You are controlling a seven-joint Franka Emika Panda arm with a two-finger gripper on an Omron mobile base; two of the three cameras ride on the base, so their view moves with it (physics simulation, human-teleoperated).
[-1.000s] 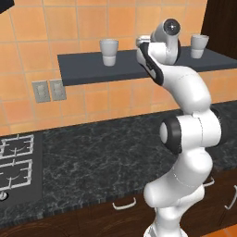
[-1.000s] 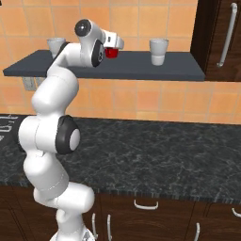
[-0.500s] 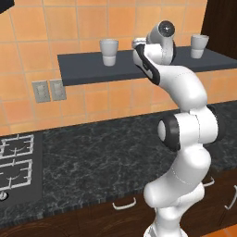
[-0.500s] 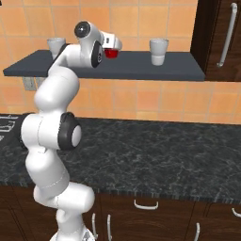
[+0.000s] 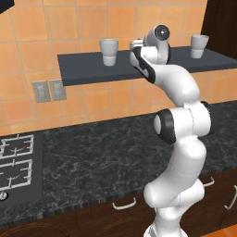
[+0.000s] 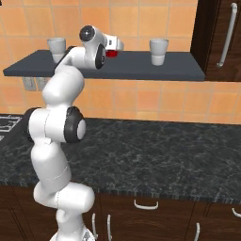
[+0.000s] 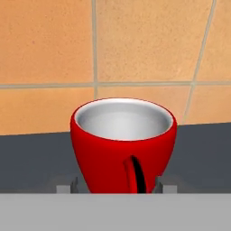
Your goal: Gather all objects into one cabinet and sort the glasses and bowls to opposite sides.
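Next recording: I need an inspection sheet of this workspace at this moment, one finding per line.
Surface: dark grey ledge on the orange tiled wall; black speckled counter below it.
Job's things: red mug upright on the ledge, handle facing the hand camera; two white cups upright on the ledge, one on either side of it; cabinet door with its silver bar handle at the right end of the ledge.
Clutter: nothing seen.
Grippers: gripper at the red mug, one of the fingers on each side of its base; contact cannot be told.
Cables: nothing seen.
Surroundings: stove burners at left, wall outlets, drawer pulls under the counter.
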